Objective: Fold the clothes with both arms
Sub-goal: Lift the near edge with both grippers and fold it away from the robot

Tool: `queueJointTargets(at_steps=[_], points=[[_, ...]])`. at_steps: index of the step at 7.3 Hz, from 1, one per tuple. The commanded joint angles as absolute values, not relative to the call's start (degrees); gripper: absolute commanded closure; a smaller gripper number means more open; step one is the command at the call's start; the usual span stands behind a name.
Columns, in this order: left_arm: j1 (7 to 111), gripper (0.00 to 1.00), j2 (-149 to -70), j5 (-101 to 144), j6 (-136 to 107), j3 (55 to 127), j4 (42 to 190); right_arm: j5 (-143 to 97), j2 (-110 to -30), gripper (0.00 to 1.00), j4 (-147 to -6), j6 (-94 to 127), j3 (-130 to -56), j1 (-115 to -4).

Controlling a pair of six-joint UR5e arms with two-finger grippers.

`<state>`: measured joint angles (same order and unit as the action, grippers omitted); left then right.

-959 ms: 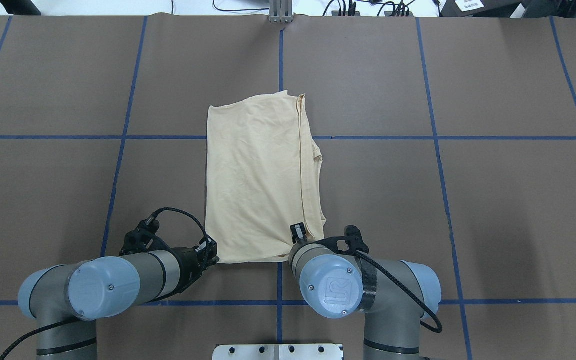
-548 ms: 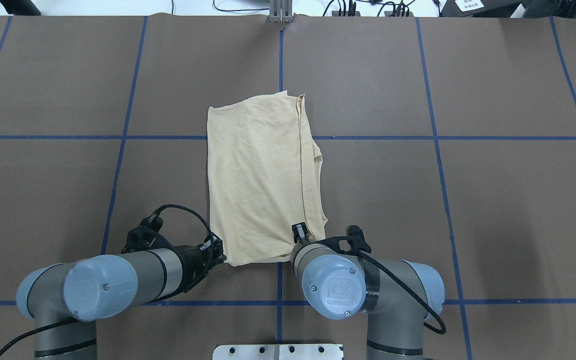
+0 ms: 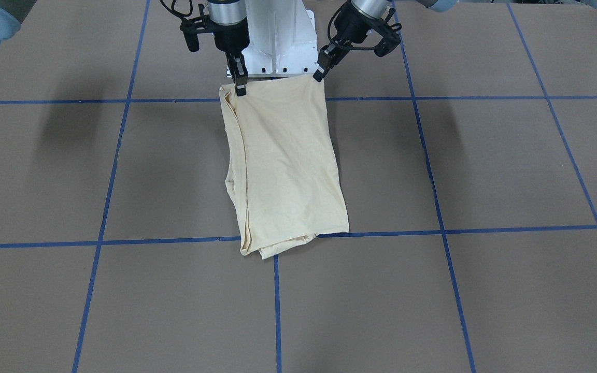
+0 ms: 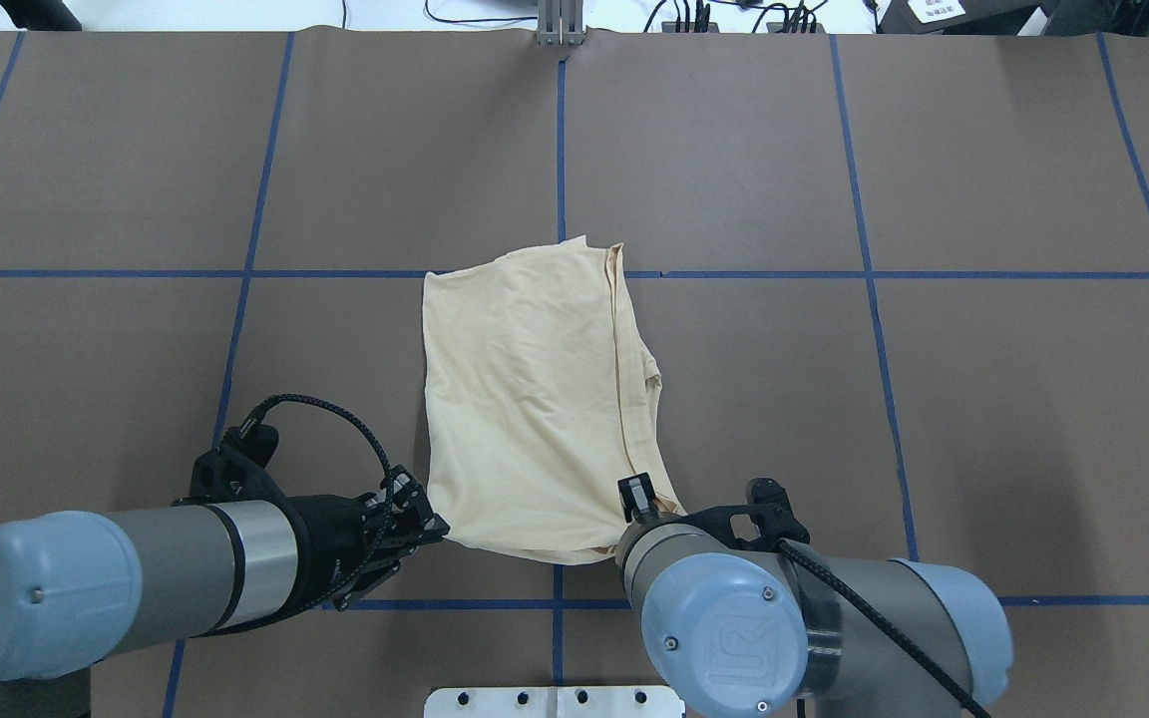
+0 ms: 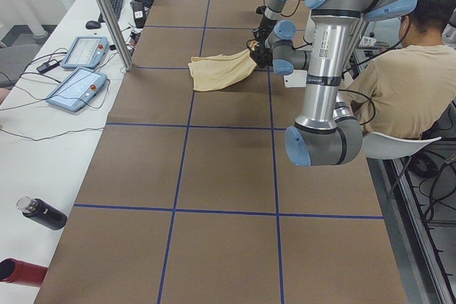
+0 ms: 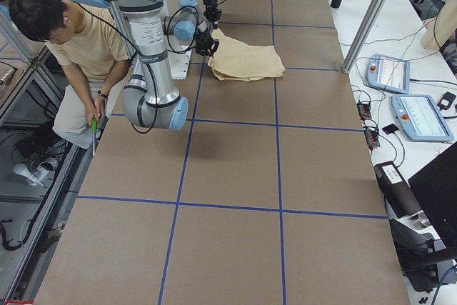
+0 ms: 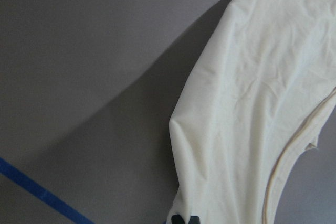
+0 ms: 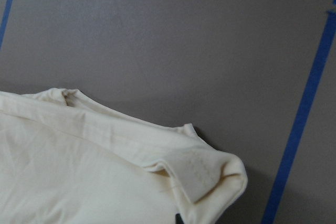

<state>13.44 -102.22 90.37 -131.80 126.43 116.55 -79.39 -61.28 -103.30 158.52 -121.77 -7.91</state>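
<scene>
The shirt (image 4: 525, 399) is seen in a plain pale cream-yellow over its whole visible side, edged by a slightly darker tan seam (image 4: 617, 349). The surface (image 4: 934, 399) is covered in flat, matt brown and is crossed by a grid of blue lines (image 4: 734, 273). The left arm (image 4: 186, 568) and right arm (image 4: 874, 583) are finished in silver-grey tubing, capped in light blue at the joints (image 4: 36, 598), and black braided cables (image 4: 320, 401) are carried on them.
</scene>
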Motion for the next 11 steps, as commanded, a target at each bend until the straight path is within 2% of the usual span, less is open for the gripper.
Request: queueJointTargets(at_steps=[1,3,6,8,11], points=[[20.34,1.00,-103.53,95.69,-130.18,129.73,112.50,-81.29,-59.95,1.00,-108.72,156.03,-125.17,-11.32],[28.62,1.00,-109.48,99.83,-126.48,123.53,112.50,-86.45,-55.58,1.00,-107.94,149.17,-121.32,-19.12],[34.00,1.00,-117.48,99.67,-120.34,108.95,113.55,-93.04,-49.59,1.00,-92.24,136.71,-100.35,-30.19],[36.72,1.00,-119.09,99.58,-118.14,99.36,121.23,-94.83,-41.69,1.00,-85.90,130.72,-83.05,-33.13],[38.14,1.00,-122.07,99.32,-116.38,89.06,126.73,-95.01,-40.08,1.00,-77.19,128.50,-73.32,-34.97]])
